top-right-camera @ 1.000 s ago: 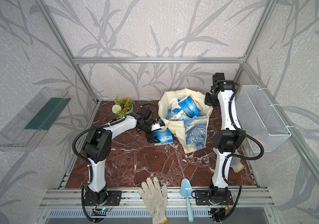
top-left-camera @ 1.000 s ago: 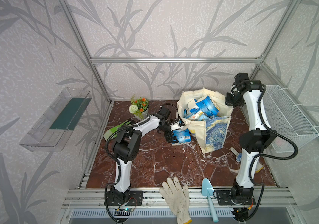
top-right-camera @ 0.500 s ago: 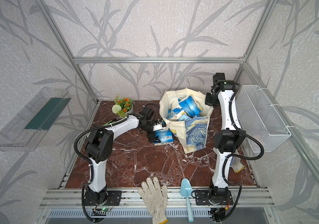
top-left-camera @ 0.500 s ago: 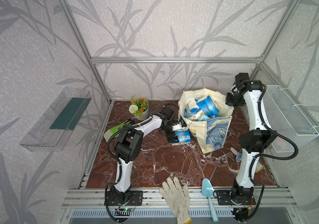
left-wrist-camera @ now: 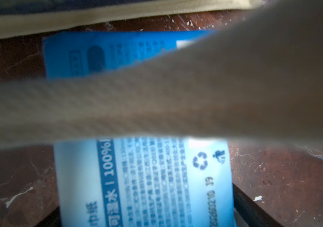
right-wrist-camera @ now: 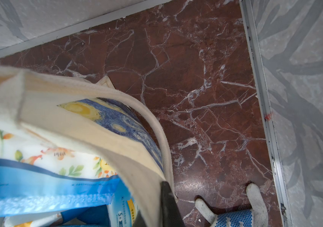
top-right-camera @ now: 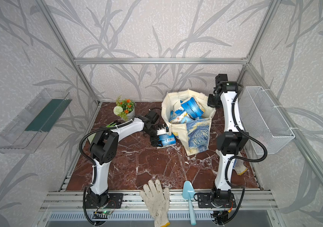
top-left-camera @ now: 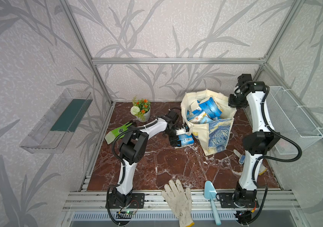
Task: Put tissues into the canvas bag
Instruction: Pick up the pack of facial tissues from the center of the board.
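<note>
The cream canvas bag (top-left-camera: 215,133) (top-right-camera: 196,133) with its starry print stands at the back of the marble table, and several blue-and-white tissues (top-left-camera: 207,110) (top-right-camera: 190,110) (right-wrist-camera: 38,186) fill it. One more tissue pack (top-left-camera: 185,140) (top-right-camera: 166,140) (left-wrist-camera: 147,176) lies flat on the table against the bag's left side. My left gripper (top-left-camera: 179,137) (top-right-camera: 159,137) (left-wrist-camera: 147,220) is open, a finger close along each side of that pack. A bag handle (left-wrist-camera: 156,98) crosses the left wrist view. My right gripper (top-left-camera: 234,105) (top-right-camera: 212,104) (right-wrist-camera: 156,214) is shut on the bag's right rim (right-wrist-camera: 90,125).
A flower pot (top-left-camera: 142,110) and a green glove (top-left-camera: 117,131) sit behind the left arm. A white glove (top-left-camera: 178,198) and a blue trowel (top-left-camera: 211,196) lie at the front edge. A dotted glove (right-wrist-camera: 235,214) lies by the right arm. A wire basket (top-left-camera: 290,121) hangs on the right wall, a clear shelf (top-left-camera: 58,121) on the left.
My left gripper has slid a little towards the bag, over the pack on the table, and its jaws have narrowed slightly. The right arm has not moved.
</note>
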Controlling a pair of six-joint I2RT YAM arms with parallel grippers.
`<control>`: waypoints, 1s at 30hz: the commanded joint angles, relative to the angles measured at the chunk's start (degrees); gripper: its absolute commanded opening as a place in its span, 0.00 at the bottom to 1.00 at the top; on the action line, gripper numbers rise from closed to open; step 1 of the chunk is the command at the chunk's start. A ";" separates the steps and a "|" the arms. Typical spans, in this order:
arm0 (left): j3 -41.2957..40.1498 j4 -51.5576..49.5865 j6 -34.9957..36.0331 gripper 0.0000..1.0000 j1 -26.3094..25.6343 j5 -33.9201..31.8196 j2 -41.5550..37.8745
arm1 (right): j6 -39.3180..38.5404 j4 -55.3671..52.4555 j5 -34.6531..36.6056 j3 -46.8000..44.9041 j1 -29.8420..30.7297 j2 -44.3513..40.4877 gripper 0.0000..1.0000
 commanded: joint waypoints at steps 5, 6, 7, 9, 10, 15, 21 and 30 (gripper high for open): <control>5.18 -6.78 -1.31 0.60 -1.35 -3.37 2.57 | -0.17 -0.83 -0.65 1.27 -0.21 0.02 0.12; 5.11 -6.69 -1.87 0.60 -1.30 -4.10 2.49 | -0.24 -0.78 -0.69 1.26 -0.21 -0.02 0.12; 4.76 -6.46 -2.32 0.60 -1.27 -4.60 1.93 | -0.19 -0.74 -0.69 1.27 -0.18 0.03 0.12; 4.04 -5.65 -3.73 0.60 -1.33 -5.48 0.69 | -0.26 -0.75 -0.78 1.29 -0.22 0.06 0.12; 3.60 -5.44 -4.69 0.61 -1.29 -5.56 -0.04 | -0.31 -0.73 -0.78 1.26 -0.22 0.01 0.12; 2.75 -4.89 -10.19 0.61 -1.10 -5.87 -3.22 | -0.25 -0.68 -1.20 1.37 -0.22 0.05 0.12; 1.68 -6.36 -11.97 0.62 -1.06 -6.63 -7.18 | -0.21 -0.59 -1.84 1.60 -0.19 0.20 0.12; 0.30 -9.10 -14.10 0.63 -0.07 -8.73 -10.42 | -0.27 -0.49 -2.36 1.54 -0.22 0.42 0.09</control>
